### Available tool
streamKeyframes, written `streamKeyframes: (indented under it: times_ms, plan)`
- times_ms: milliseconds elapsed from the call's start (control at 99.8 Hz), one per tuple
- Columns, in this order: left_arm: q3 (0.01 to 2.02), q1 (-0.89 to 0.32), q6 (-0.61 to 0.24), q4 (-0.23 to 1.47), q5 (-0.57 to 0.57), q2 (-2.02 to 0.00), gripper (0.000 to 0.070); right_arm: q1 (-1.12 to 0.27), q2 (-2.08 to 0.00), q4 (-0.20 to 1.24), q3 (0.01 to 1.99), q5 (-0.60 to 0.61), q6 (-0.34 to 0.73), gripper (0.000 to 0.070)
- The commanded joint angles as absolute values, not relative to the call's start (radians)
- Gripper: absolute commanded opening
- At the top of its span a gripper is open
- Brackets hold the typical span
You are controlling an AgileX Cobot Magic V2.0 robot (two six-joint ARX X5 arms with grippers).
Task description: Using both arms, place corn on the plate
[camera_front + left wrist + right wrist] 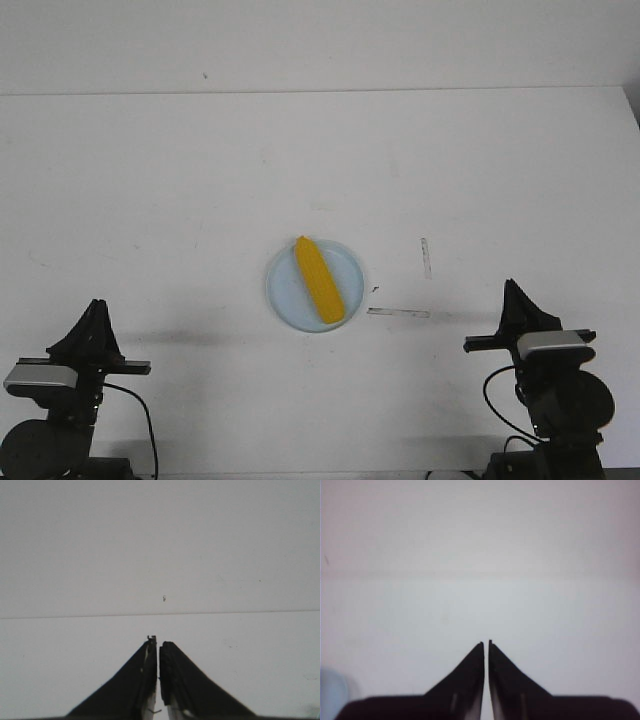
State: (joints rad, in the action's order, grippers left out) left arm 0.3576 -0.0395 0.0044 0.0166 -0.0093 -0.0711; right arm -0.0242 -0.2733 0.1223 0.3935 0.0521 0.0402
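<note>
The yellow corn (319, 280) lies on the pale blue plate (286, 290) at the table's middle, tapered end pointing away from me. My left gripper (97, 304) rests near the front left edge, shut and empty, far from the plate. My right gripper (511, 285) rests near the front right edge, shut and empty, right of the plate. In the left wrist view the shut fingers (158, 641) point over bare table. In the right wrist view the shut fingers (486, 642) point over bare table, and a pale blue edge of the plate (331, 690) shows at the side.
Two strips of tape (398, 312) (426, 257) lie on the white table just right of the plate. The table's far edge (320, 92) meets a white wall.
</note>
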Motion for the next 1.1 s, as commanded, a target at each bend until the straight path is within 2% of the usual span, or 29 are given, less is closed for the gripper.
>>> streamKeyframes:
  times_ms: [0,341,1092]
  plan:
    - [0.368,-0.039,-0.004,0.006,-0.012,-0.068,0.0002,-0.025,-0.233,0.110,0.398,0.052,0.032,0.0015]
    - [0.368,-0.039,-0.004,0.006,-0.012,-0.068,0.0002,-0.025,-0.080,0.105,0.398,0.052,0.032,0.0015]
    - [0.368,-0.039,-0.004,0.006,-0.012,-0.068,0.0002,-0.025,-0.078,0.105,0.398,0.052,0.032,0.0015]
